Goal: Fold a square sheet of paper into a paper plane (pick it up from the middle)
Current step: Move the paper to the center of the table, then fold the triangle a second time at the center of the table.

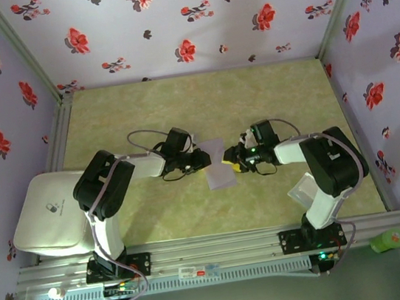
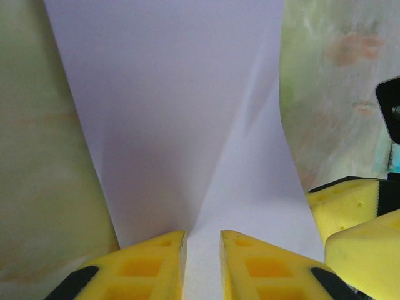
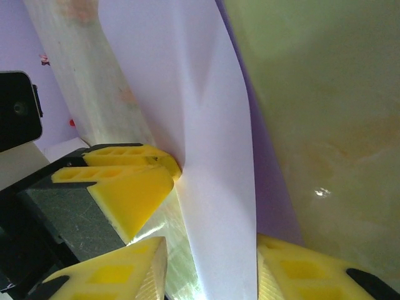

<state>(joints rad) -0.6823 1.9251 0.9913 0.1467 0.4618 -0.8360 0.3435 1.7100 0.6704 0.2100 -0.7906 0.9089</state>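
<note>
The square sheet of paper is pale lavender and lies mid-table between both grippers, creased, with one flap standing up. My left gripper meets it from the left. In the left wrist view its yellow tips stand a narrow gap apart, and the paper and its fold line run into that gap. My right gripper comes from the right. In the right wrist view its jaws stand wide on either side of the raised flap without pinching it. The left fingers touch the flap's edge there.
The green mat is walled by flowered panels on three sides. A white padded object sits at the left edge. A whitish translucent square lies beside the right arm's base. A green item rests on the front rail.
</note>
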